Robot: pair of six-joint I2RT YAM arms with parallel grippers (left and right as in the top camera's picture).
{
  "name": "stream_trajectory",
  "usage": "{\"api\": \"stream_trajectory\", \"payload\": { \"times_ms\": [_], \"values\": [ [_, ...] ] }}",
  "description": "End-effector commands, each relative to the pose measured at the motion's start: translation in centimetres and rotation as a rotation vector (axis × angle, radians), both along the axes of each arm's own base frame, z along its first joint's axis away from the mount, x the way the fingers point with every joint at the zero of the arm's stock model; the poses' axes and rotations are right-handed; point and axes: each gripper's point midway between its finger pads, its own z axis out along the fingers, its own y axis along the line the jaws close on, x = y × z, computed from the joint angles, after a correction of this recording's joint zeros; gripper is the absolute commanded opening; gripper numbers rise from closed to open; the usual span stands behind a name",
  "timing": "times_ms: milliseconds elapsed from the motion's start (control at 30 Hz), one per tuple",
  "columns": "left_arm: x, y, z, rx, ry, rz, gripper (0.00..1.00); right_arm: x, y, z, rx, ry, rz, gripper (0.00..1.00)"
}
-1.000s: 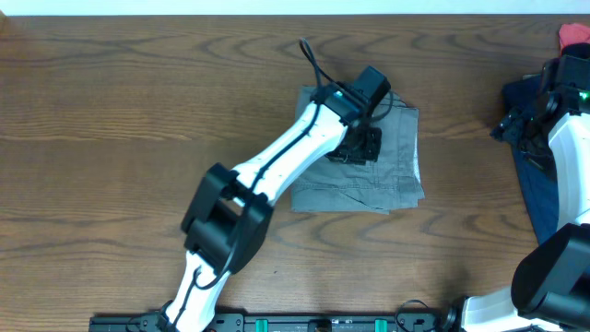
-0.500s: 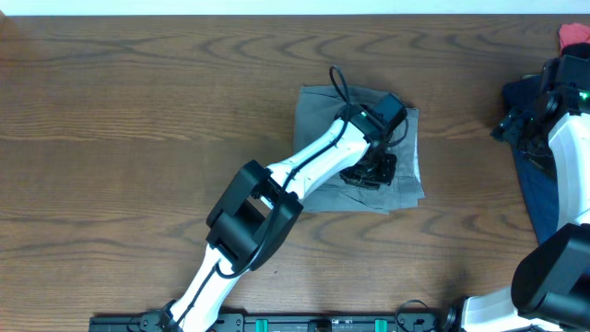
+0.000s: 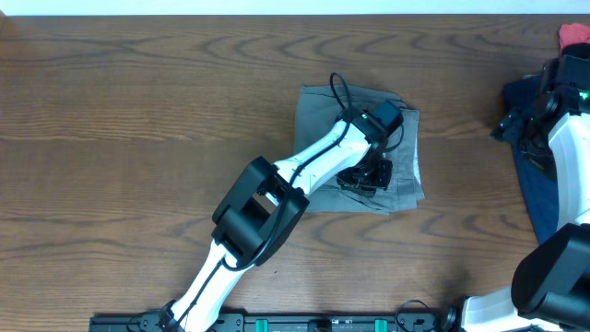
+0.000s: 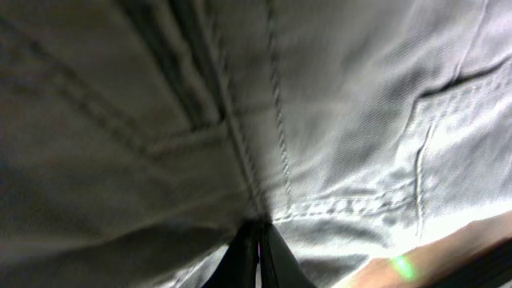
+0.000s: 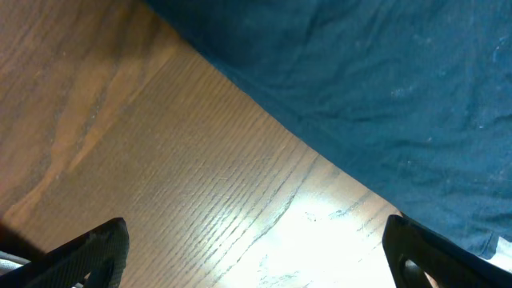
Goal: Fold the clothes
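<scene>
The left gripper (image 3: pixel 366 172) covers the middle of the grey shorts (image 3: pixel 313 112), so the cloth beneath it is hidden. From the left wrist the shorts look blurred. Far to the right of the shorts, the blue garment (image 3: pixel 527 180) and a red thing (image 3: pixel 573 35) are cut by the frame edge.

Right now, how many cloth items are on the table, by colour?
grey garment: 1
blue garment: 1
red cloth: 1, only partly in view at the edge
Total: 3
</scene>
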Motion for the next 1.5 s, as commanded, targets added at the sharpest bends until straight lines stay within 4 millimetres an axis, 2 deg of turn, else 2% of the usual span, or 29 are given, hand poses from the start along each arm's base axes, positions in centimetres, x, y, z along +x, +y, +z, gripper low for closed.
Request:
{"api": "stream_trajectory", "payload": {
  "times_ms": [0, 67, 100, 167, 233, 267, 333, 467, 533, 667, 767, 933, 1100, 1200, 1233, 1400, 1467],
  "values": [
    [1.6, 1.0, 4.5, -0.048, -0.093, 0.001, 0.06, -0.1, -0.1, 0.6, -0.017, -0.009, 0.01, 0.99],
    [2.6, 2.0, 6.6, -0.052, -0.14, 0.026, 0.1, -0.1, -0.1, 0.6, -0.017, -0.009, 0.01, 0.99],
    [3.4, 2.8, 7.5, -0.046, -0.167, 0.045, 0.23, -0.1, -0.1, 0.6, -0.017, -0.009, 0.01, 0.99],
    [4.9, 4.7, 9.1, -0.034, -0.224, 0.072, 0.62, -0.1, -0.1, 0.6, -0.017, -0.009, 0.01, 0.99],
    [6.5, 6.7, 10.0, -0.02, -0.257, 0.11, 0.91, -0.1, -0.1, 0.6, -0.017, -0.009, 0.01, 0.99],
    [7.4, 7.9, 10.2, -0.016, -0.258, 0.137, 0.98, -0.1, -0.1, 0.6, -0.017, -0.009, 0.01, 0.99],
    [8.7, 10.3, 10.2, 0.004, -0.243, 0.193, 0.98, -0.1, -0.1, 0.6, -0.016, -0.009, 0.009, 0.99],
    [10.6, 15.8, 8.7, 0.061, -0.178, 0.285, 0.98, -0.1, -0.1, 0.6, -0.017, -0.009, 0.01, 0.99],
    [11.1, 17.3, 8.0, 0.035, -0.14, 0.294, 0.98, -0.1, -0.1, 0.6, -0.017, -0.009, 0.01, 0.99],
    [10.7, 17.1, 7.5, -0.139, -0.062, 0.233, 0.98, -0.1, -0.1, 0.6, -0.017, -0.009, 0.01, 0.99],
    [10.4, 17.5, 6.5, -0.157, -0.04, 0.238, 0.98, -0.1, -0.1, 0.6, -0.017, -0.009, 0.01, 0.99],
    [8.8, 15.7, 4.7, -0.268, -0.001, 0.184, 0.98, -0.1, -0.1, 0.6, -0.017, -0.009, 0.01, 0.99],
    [7.2, 15.6, 2.1, -0.261, 0.027, 0.176, 0.98, -0.1, -0.1, 0.6, -0.017, -0.009, 0.01, 0.99],
    [6.5, 15.8, 1.3, -0.254, 0.044, 0.181, 1.0, -0.1, -0.1, 0.6, -0.017, -0.009, 0.01, 0.99],
    [6.4, 15.9, 1.2, -0.253, 0.045, 0.181, 0.97, -0.1, -0.1, 0.6, -0.017, -0.009, 0.01, 0.99],
    [6.5, 15.2, 1.0, -0.261, 0.028, 0.167, 0.72, -0.1, -0.1, 0.6, -0.017, -0.009, 0.01, 0.99],
    [6.6, 14.6, 1.0, -0.264, 0.022, 0.169, 0.69, -0.1, -0.1, 0.6, -0.017, -0.009, 0.01, 0.99]
  ]
}}
